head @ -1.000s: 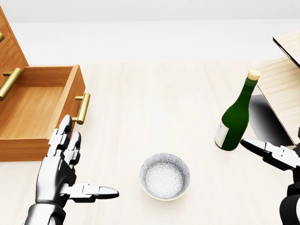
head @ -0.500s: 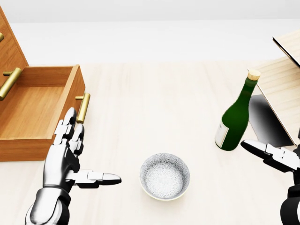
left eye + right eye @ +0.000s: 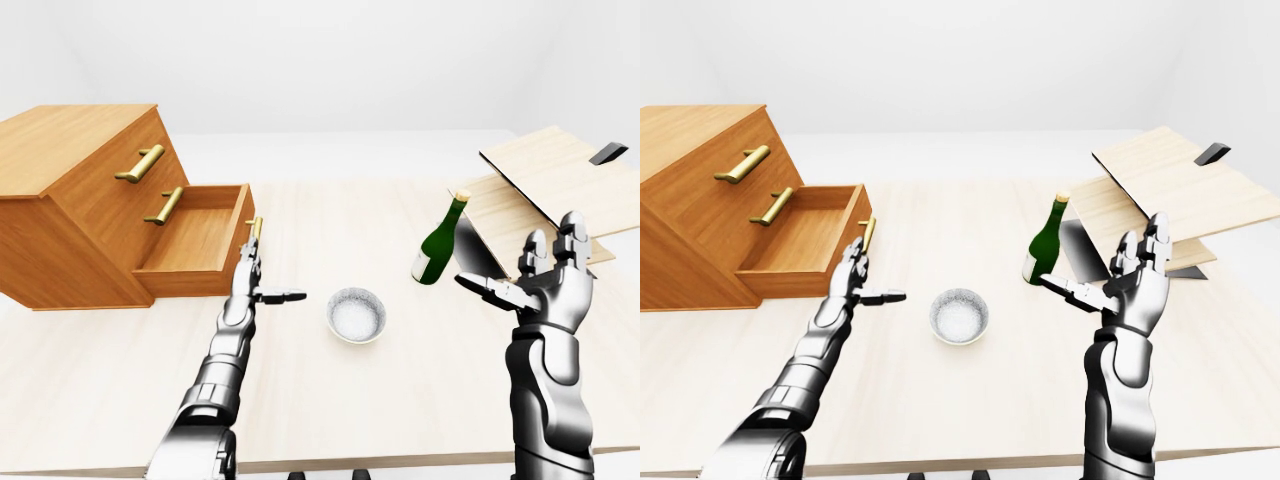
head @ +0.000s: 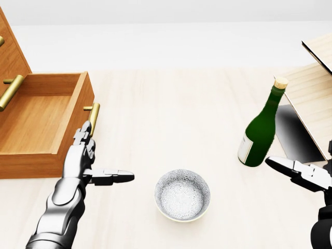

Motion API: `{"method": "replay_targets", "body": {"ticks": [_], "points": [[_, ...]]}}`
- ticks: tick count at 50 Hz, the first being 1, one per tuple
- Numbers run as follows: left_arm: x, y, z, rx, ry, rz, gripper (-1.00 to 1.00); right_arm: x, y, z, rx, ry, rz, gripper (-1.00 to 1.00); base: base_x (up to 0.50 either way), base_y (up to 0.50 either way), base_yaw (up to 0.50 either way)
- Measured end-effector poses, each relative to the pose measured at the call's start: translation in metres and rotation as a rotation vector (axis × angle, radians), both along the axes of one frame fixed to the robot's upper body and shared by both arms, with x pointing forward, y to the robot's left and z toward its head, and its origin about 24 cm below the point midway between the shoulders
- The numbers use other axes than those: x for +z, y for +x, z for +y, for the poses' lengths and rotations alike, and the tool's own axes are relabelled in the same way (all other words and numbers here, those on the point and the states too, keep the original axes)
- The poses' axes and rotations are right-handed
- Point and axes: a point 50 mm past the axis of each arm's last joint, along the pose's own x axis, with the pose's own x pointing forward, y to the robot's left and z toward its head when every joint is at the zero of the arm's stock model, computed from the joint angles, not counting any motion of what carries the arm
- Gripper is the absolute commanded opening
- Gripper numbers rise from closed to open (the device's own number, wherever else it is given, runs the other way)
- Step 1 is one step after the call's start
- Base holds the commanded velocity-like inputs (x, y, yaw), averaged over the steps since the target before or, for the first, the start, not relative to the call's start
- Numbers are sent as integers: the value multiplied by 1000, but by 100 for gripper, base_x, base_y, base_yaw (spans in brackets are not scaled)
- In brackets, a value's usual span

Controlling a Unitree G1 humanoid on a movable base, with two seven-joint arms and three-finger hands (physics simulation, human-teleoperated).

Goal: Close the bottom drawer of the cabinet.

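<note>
The wooden cabinet (image 3: 70, 200) stands at the left of the table. Its bottom drawer (image 4: 36, 122) is pulled far out and looks empty, with a brass handle (image 4: 94, 118) on its front panel. My left hand (image 4: 104, 154) is open, fingers straight and thumb out to the right. Its fingertips (image 4: 83, 129) are beside the lower end of the drawer handle, by the drawer's front; I cannot tell whether they touch. My right hand (image 3: 515, 262) is open and empty, raised at the right beside the bottle.
A patterned white bowl (image 4: 182, 195) sits mid-table, right of my left hand. A green corked bottle (image 4: 259, 132) stands upright at the right. Light wooden boards (image 3: 560, 175) and a dark panel (image 4: 295, 132) lie beyond it. Two upper drawers with brass handles (image 3: 140, 165) are shut.
My left hand has moved up the head view toward the drawer front; its fingertips now reach the handle's lower end. The right hand has barely moved. The camera holds still.
</note>
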Motion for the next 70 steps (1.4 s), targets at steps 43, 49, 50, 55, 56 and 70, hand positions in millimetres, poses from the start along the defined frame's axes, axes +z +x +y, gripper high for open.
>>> {"method": "replay_targets", "body": {"ticks": [43, 49, 50, 55, 56, 70], "points": [[-20, 6, 27, 140, 24, 180, 100, -3, 2, 2, 15, -5, 13, 100, 0, 0, 0], [-19, 6, 30, 206, 26, 185, 100, -4, 2, 2, 16, -5, 13, 100, 0, 0, 0], [-19, 6, 33, 227, 26, 186, 100, -4, 2, 2, 16, -5, 13, 100, 0, 0, 0], [-18, 4, 50, 333, 30, 191, 100, -4, 3, 3, 17, -5, 13, 100, 0, 0, 0], [-17, 4, 54, 353, 30, 191, 100, -4, 3, 3, 17, -5, 13, 100, 0, 0, 0], [-12, -3, 87, 550, 34, 185, 100, -5, 3, 3, 18, -5, 14, 100, 0, 0, 0]]}}
